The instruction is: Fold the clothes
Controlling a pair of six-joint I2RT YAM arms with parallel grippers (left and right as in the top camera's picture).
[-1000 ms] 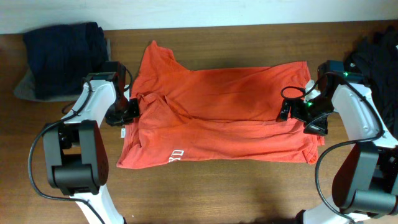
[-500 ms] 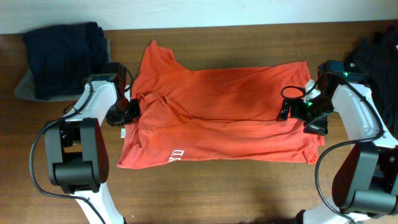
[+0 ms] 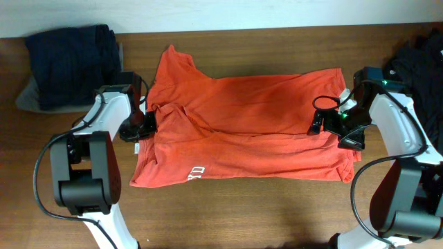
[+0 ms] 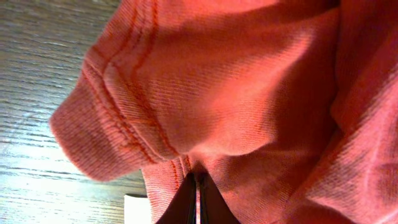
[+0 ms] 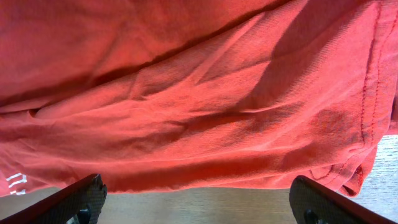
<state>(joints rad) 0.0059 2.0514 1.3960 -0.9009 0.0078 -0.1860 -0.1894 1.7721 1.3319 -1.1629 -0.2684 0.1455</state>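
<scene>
The orange-red T-shirt (image 3: 242, 131) lies spread across the middle of the table, partly folded, with white lettering (image 3: 197, 170) near its front edge. My left gripper (image 3: 147, 123) is at the shirt's left side, shut on a bunch of its fabric by the sleeve. In the left wrist view the dark fingers (image 4: 186, 205) meet with the orange cloth (image 4: 236, 93) pinched between them. My right gripper (image 3: 331, 126) hovers over the shirt's right end and stands wide open. Its two fingertips (image 5: 81, 196) straddle the hem (image 5: 205, 168) with nothing between them.
A navy pile of clothes (image 3: 69, 45) sits at the back left on a grey garment (image 3: 28, 98). A black garment (image 3: 422, 59) lies at the back right. A white tag (image 4: 137, 210) shows beside the left fingers. Bare wood (image 3: 242, 214) runs along the front.
My left gripper has stayed in place with the fabric in it. The right arm and the shirt's right end have not moved.
</scene>
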